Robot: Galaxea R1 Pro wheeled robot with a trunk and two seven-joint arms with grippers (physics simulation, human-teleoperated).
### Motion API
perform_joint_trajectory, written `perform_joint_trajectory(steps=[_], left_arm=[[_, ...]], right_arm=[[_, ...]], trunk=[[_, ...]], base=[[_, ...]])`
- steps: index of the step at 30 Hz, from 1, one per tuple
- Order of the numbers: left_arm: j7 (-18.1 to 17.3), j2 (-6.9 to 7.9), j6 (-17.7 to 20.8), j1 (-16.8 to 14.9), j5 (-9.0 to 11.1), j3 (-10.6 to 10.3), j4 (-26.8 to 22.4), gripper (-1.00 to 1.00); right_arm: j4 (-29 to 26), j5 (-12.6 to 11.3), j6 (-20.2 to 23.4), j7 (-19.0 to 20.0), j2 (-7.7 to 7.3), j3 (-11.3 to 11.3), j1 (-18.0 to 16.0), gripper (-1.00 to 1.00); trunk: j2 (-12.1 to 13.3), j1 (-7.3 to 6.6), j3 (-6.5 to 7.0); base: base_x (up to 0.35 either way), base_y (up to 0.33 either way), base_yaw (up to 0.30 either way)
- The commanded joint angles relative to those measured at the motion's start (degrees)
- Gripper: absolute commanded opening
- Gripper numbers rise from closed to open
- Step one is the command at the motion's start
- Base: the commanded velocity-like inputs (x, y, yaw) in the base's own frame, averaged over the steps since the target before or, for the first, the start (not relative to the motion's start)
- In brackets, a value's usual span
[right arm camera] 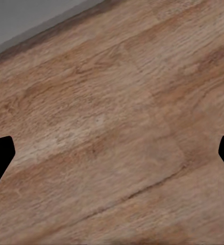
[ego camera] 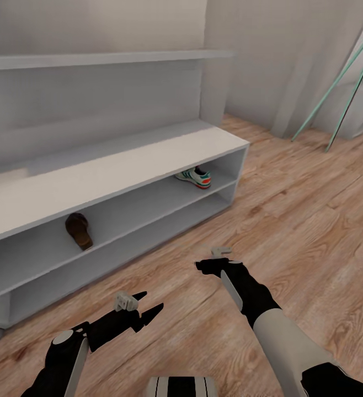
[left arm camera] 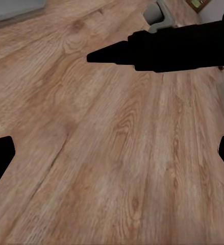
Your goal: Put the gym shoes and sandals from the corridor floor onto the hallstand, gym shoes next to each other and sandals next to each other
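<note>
The hallstand (ego camera: pixel 110 165) stands along the wall, low and pale grey-white. One brown sandal (ego camera: pixel 79 230) lies on its upper shelf towards the left. One gym shoe (ego camera: pixel 194 177), white with green stripes and an orange heel, sits on the same shelf near the right end. My left gripper (ego camera: pixel 150 306) hangs open over the corridor floor (ego camera: pixel 292 220), in front of the rack. My right gripper (ego camera: pixel 202 266) is open too, a little further right and nearer the rack. In the left wrist view the right gripper (left arm camera: pixel 106 53) crosses above bare planks. Nothing is between either pair of fingers.
A long wall shelf (ego camera: pixel 104 58) runs above the hallstand. Thin teal poles (ego camera: pixel 336 82) rise at the back right. The lower shelf level (ego camera: pixel 121 248) of the rack holds nothing I can see. Wood floor stretches away to the right.
</note>
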Motion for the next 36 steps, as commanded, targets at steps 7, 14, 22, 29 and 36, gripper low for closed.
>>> perform_joint_trajectory(steps=[7, 14, 22, 29, 36], left_arm=[[0.00, 0.00, 0.01, 0.01, 0.00, 0.00, 0.00, 1.00], [0.00, 0.00, 0.02, 0.01, 0.07, 0.08, 0.00, 1.00], [0.00, 0.08, 0.01, 0.02, 0.16, 0.17, 0.00, 1.00], [0.02, 0.09, 0.01, 0.01, 0.18, 0.64, 0.00, 1.00], [0.03, 0.09, 0.03, 0.02, 0.18, 0.70, 0.00, 1.00]], right_arm=[[0.00, -0.01, 0.03, 0.01, 0.00, 0.00, 0.00, 1.00], [0.00, -0.01, 0.03, 0.01, 0.00, 0.00, 0.00, 1.00], [0.01, -0.01, 0.04, 0.01, 0.00, 0.00, 0.00, 1.00], [0.00, -0.01, 0.04, 0.00, 0.00, 0.00, 0.00, 1.00], [0.00, -0.01, 0.03, -0.04, 0.00, 0.00, 0.00, 1.00]], trunk=[[0.00, 0.00, 0.00], [0.00, 0.00, 0.00], [0.00, 0.00, 0.00], [0.00, 0.00, 0.00], [0.00, 0.00, -0.02]], base=[[0.000, 0.000, -0.299], [0.000, 0.000, -0.299], [0.000, 0.000, -0.298], [0.000, 0.000, -0.298], [0.000, 0.000, -0.296]])
